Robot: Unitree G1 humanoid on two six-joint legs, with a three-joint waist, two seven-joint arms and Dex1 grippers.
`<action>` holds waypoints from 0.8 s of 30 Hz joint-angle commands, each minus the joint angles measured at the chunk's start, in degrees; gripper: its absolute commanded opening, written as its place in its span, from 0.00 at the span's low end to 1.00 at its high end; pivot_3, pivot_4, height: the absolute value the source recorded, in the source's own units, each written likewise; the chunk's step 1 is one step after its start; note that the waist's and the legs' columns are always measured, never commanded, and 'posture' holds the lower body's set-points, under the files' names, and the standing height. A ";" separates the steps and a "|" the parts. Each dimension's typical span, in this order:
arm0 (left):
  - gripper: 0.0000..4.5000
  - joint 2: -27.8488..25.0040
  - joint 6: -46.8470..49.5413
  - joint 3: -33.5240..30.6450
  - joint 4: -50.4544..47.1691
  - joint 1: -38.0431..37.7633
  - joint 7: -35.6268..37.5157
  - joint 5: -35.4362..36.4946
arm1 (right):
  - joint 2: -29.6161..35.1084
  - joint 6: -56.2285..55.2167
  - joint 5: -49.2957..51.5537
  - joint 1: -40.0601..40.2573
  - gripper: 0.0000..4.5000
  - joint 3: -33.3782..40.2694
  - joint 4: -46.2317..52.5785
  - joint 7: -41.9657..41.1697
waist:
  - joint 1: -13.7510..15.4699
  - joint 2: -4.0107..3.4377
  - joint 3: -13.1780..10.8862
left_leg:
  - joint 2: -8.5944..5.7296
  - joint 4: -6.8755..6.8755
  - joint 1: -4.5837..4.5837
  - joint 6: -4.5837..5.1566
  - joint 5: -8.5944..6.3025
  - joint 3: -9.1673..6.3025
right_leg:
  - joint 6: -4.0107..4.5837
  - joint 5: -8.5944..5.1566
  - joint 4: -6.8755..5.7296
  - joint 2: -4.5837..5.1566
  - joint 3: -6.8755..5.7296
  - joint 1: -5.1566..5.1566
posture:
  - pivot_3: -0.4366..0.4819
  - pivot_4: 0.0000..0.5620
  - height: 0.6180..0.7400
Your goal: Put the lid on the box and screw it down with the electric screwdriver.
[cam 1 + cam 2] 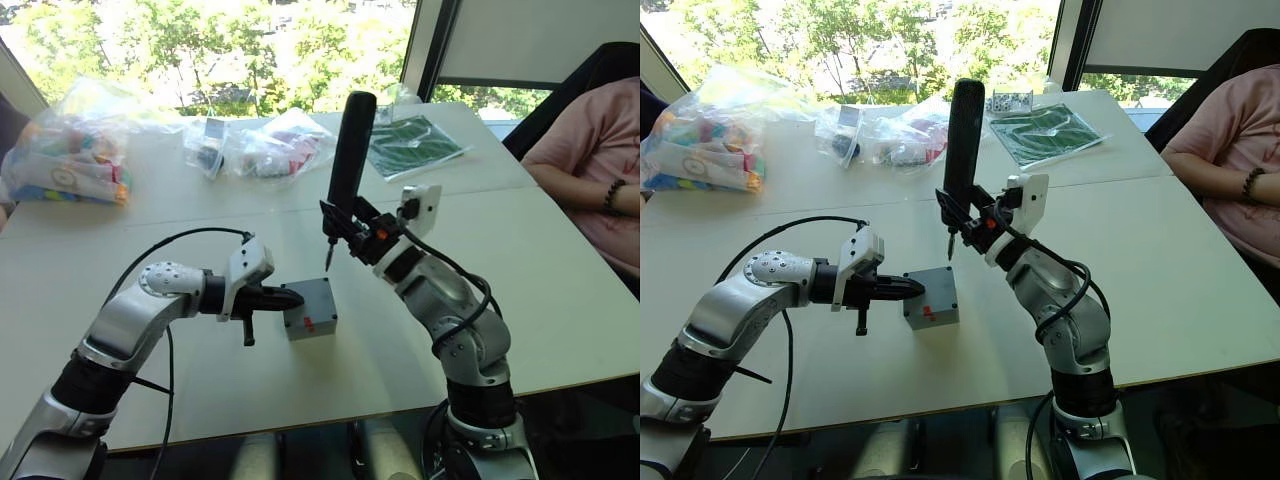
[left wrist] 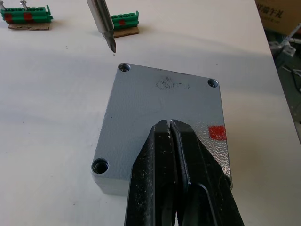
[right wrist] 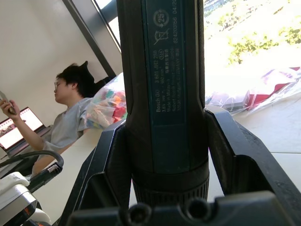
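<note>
While the lid (image 2: 160,101) sits flush on the box (image 1: 312,318), the pair rests on the white surface (image 1: 560,290) between the two arms, near the front edge; red mark on the box's side wall faces the robot; three screw holes visible at the lid's corners in the left wrist view, the fourth hidden behind the fingers.

Left gripper (image 1: 290,297): fingers (image 2: 155,174) pressed together, nothing between them; tips laid flat on the lid's top, reaching to about its middle.

Right gripper (image 1: 345,225): fingers clamped on the electric screwdriver (image 1: 350,150), one on each side of the lower body; tool held near upright, tilted slightly, bit pointing down; bit tip (image 2: 112,46) in the air just beyond the lid's far edge, close to one far corner hole, not touching the lid.

Two green connector strips (image 2: 26,16) with red marks lie on the surface beyond the box, seen from the left wrist.

Far side of the surface: clear plastic bags of coloured items (image 1: 70,150), further small bags (image 1: 270,145), a green patterned sheet (image 1: 412,143).

Person in a pink top (image 1: 590,170) seated at the right edge, forearm with a bead bracelet resting there; another person (image 3: 70,113) in a grey shirt at a laptop, in the right wrist view.
</note>
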State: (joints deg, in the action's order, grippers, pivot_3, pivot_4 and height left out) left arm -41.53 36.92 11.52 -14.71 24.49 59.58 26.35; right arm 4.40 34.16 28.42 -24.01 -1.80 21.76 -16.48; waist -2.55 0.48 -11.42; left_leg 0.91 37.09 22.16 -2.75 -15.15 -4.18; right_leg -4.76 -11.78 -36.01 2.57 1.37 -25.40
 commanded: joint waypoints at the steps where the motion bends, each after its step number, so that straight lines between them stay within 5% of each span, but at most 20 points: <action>1: 0.00 -0.12 0.20 0.43 -0.33 -0.50 0.10 -0.95 | -0.13 -1.56 0.49 -0.04 0.42 -1.01 3.13 -0.87 | 0.00 0.00 0.00 | 0.00 0.00 0.00 0.00 0.00 0.00 | 0.00 0.00 0.00 0.00 0.00 0.00 | 0.48 0.27 1.00; 24: 0.00 -0.99 0.70 0.41 -1.08 -1.66 0.27 -0.99 | 3.78 -8.89 -8.32 5.47 0.42 -7.58 -0.54 -4.64 | 0.02 0.05 0.05 | 0.00 0.00 -0.07 0.00 0.00 0.00 | -0.01 -0.02 0.01 0.00 0.00 0.06 | 0.48 0.27 1.00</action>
State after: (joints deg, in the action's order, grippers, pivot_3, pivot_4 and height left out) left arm -41.65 37.01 11.50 -15.04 23.99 59.61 26.31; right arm 6.80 26.61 22.67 -20.27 -6.59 20.27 -19.50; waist -2.53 0.54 -11.36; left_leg 0.91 37.09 22.06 -2.75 -15.15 -4.17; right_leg -4.77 -11.80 -36.00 2.58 1.37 -25.31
